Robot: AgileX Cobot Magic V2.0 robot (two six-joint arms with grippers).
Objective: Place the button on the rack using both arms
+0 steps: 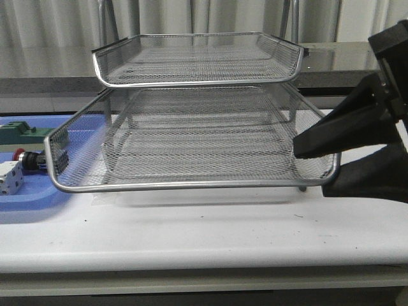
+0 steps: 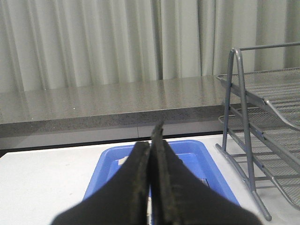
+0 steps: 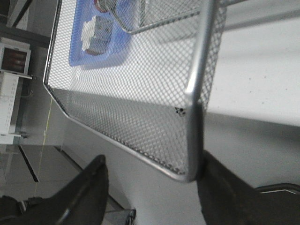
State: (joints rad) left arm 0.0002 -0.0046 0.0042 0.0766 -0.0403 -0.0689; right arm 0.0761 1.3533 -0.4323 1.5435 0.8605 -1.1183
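Note:
The silver wire-mesh rack (image 1: 191, 185) stands in the middle of the table, its lower tray jutting forward. The button (image 1: 25, 157), with its red head, lies in the blue tray (image 1: 32, 204) to the left of the rack, partly behind the mesh. My right gripper (image 1: 312, 169) is open and straddles the front right corner of the rack's lower tray (image 3: 187, 140). One finger (image 3: 220, 187) lies against the rim; the other (image 3: 89, 187) is apart from it. My left gripper (image 2: 152, 136) is shut and empty above the blue tray (image 2: 215, 173). It does not show in the front view.
A green block (image 1: 19, 132) and a white-grey block (image 1: 9, 178) also lie in the blue tray. The white-grey block also shows in the right wrist view (image 3: 96, 30). A grey counter (image 2: 117, 101) and curtains run behind the table. The rack's posts (image 2: 243, 131) stand beside the blue tray.

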